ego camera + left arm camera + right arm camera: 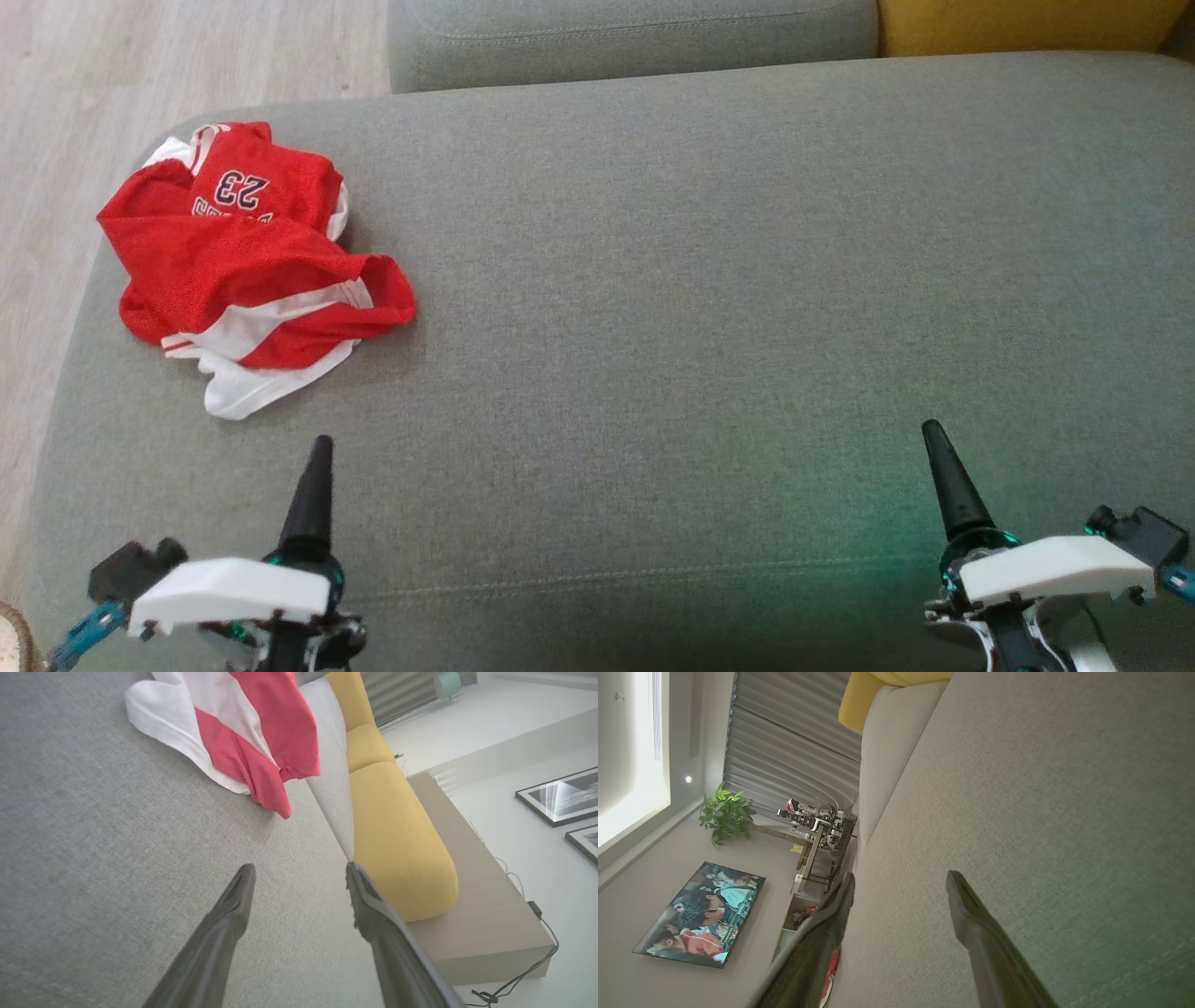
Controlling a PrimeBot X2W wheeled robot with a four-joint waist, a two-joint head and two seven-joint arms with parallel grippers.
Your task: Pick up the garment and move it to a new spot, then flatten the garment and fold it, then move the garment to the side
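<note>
The garment is a red jersey with white bands and the number 23. It lies crumpled near the far left corner of the grey sofa seat. My left gripper hovers open near the front left of the seat, short of the garment and slightly to its right, with nothing between its fingers. In the left wrist view the garment lies ahead of the open left gripper, well apart from it. My right gripper stands open and empty at the front right, far from the garment. In the right wrist view the right gripper is over bare grey fabric.
A grey back cushion and a yellow cushion run along the far edge. Pale wooden floor lies past the seat's left edge. The seat's middle and right are bare fabric. A stitched seam crosses near the front.
</note>
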